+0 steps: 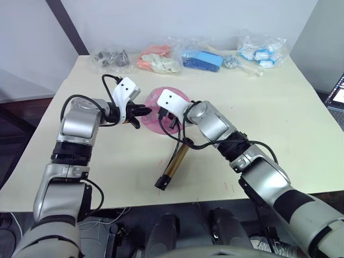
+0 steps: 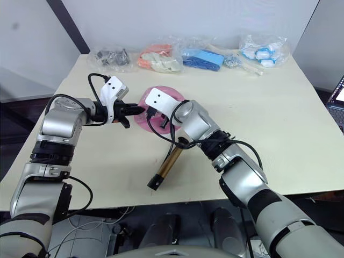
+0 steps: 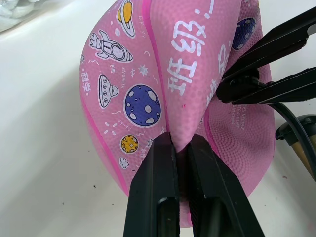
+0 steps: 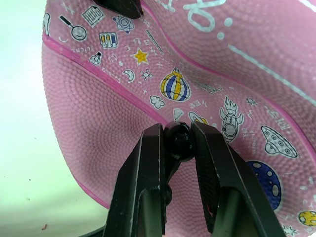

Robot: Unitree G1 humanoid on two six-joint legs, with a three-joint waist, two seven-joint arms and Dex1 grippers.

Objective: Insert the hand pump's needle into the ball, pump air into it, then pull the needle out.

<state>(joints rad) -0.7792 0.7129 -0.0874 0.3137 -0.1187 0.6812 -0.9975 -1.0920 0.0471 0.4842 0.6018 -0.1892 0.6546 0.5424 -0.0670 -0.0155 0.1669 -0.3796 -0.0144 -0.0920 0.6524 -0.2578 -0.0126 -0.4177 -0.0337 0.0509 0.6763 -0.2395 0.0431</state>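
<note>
The pink ball [image 3: 148,74], limp and folded, lies mid-table [image 1: 180,95]. My left gripper [image 3: 180,140] is shut on a pinched fold of its skin from the left side [image 1: 148,110]. My right gripper [image 4: 177,129] is shut on the needle's black fitting [image 4: 177,140], which presses against the ball's surface; the metal pin itself is hidden. The hand pump [image 1: 176,160] lies on the table just in front of the ball, gold barrel pointing toward me, its black hose [image 1: 180,141] looping up to the right gripper [image 1: 164,119].
Several clear bags line the table's far edge: dark metal parts [image 1: 110,58], orange items [image 1: 158,59], blue items [image 1: 201,59], white and blue items [image 1: 260,51]. The cream table [image 1: 279,118] stretches to the right.
</note>
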